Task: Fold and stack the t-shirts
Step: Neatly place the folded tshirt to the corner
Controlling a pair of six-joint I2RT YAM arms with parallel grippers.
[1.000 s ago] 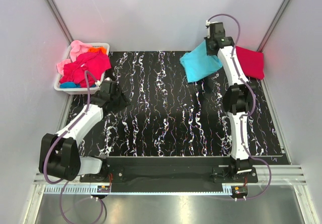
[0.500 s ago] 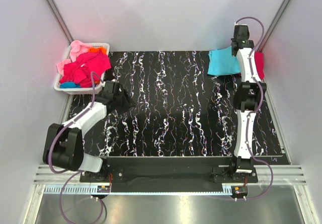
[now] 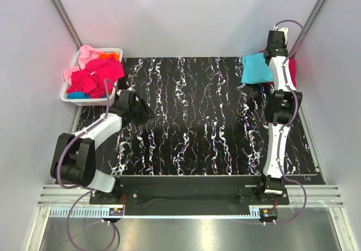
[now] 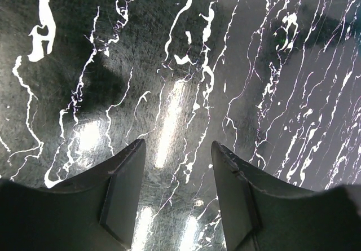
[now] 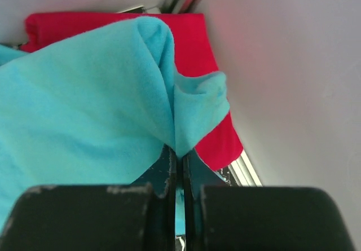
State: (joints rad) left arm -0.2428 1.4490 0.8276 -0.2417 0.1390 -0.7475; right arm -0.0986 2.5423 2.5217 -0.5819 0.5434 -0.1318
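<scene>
My right gripper [image 3: 276,47] is shut on a fold of the turquoise t-shirt [image 3: 255,69] at the far right corner; the wrist view shows the pinched cloth [image 5: 101,104] between my fingers [image 5: 168,166]. The shirt hangs over the folded crimson t-shirt [image 3: 291,71], which shows behind it [image 5: 197,42]. My left gripper [image 3: 145,114] is open and empty over bare black marbled table [image 4: 186,82], right of the basket. Pink [image 3: 84,54], magenta-red [image 3: 96,76], orange [image 3: 107,54] and blue [image 3: 78,95] shirts lie heaped in the basket.
The white slotted basket [image 3: 66,97] stands at the table's far left corner. Grey walls close in on both sides and the back, with metal posts [image 3: 316,8] at the corners. The right wall is very near my right gripper.
My right gripper has carried the turquoise shirt to the right, along the far edge over onto the crimson shirt. My left gripper has swung slightly right and away from the basket.
</scene>
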